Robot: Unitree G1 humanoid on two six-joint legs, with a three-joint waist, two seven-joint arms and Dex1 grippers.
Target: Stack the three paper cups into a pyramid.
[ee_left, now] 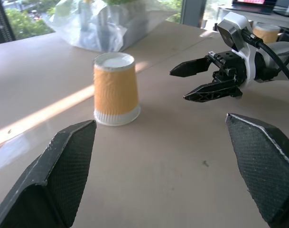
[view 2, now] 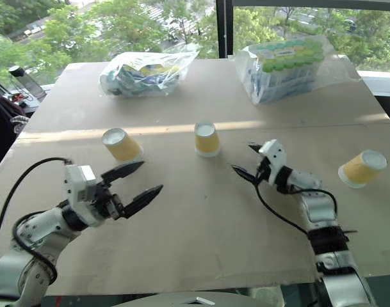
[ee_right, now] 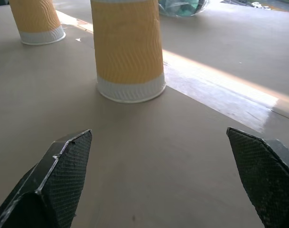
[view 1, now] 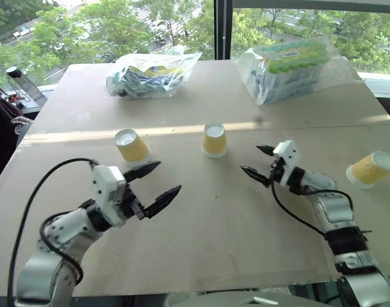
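On our left, the left claw (view 1: 152,190) hangs spread and empty just short of the left cup (view 1: 131,144), which stands upside down on the tabletop (view 1: 214,224). The middle cup (view 1: 214,139) stands inverted too, well apart from it, with our right claw (view 1: 258,162) spread and empty beside it. The right cup (view 1: 372,168) stands upside down far right, so we judge the base row unfinished: next, close the left and middle cups together.

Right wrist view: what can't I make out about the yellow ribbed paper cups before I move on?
- Near yellow ribbed paper cup: its top is cut off by the picture's edge.
- Far yellow ribbed paper cup: likewise cut off.
- Third yellow ribbed paper cup, head views: its mouth faces away, so the inside is hidden.
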